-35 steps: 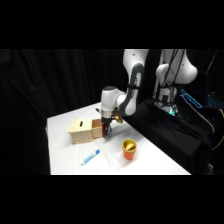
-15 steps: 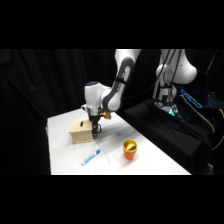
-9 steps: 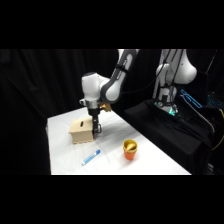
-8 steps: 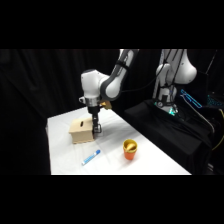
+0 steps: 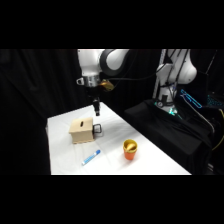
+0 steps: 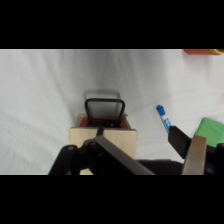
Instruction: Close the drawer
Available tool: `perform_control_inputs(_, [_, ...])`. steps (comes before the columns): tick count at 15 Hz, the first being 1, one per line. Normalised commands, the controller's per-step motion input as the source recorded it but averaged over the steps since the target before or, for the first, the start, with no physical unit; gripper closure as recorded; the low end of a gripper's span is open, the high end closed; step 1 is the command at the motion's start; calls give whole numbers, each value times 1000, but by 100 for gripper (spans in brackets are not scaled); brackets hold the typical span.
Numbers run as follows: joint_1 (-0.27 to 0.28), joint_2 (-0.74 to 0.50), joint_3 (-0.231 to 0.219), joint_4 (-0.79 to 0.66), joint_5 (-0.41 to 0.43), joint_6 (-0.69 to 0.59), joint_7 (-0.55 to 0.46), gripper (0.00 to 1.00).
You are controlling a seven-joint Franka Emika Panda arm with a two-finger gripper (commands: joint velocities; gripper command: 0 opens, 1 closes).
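Note:
The pale tan wooden box (image 5: 80, 131) stands on the white table (image 5: 150, 150), with a slot in its top. The drawer (image 6: 102, 120) shows as a narrow orange-brown strip past the box's edge (image 6: 102, 136), its black loop handle (image 6: 104, 107) sticking out over the table. In the side view the handle (image 5: 98, 130) is on the box's right side. My gripper (image 5: 96, 112) hangs straight down just above the box's right end, not touching it. In the wrist view the gripper (image 6: 147, 144) looks open with nothing between its fingers.
An orange cup (image 5: 130, 149) stands to the right of the box, toward the front. A blue marker (image 5: 91, 157) lies in front of the box and shows in the wrist view (image 6: 163, 117) too. A green object (image 6: 211, 131) sits at that view's right edge.
The gripper moved left toward the box at drawer height, then rose. It now hangs above the box's right end. The cup and the marker have not moved.

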Motion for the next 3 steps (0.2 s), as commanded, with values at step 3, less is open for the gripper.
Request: perform_control_inputs(3, [-65, -210, -15, 227, -80, -514, -92, 0])
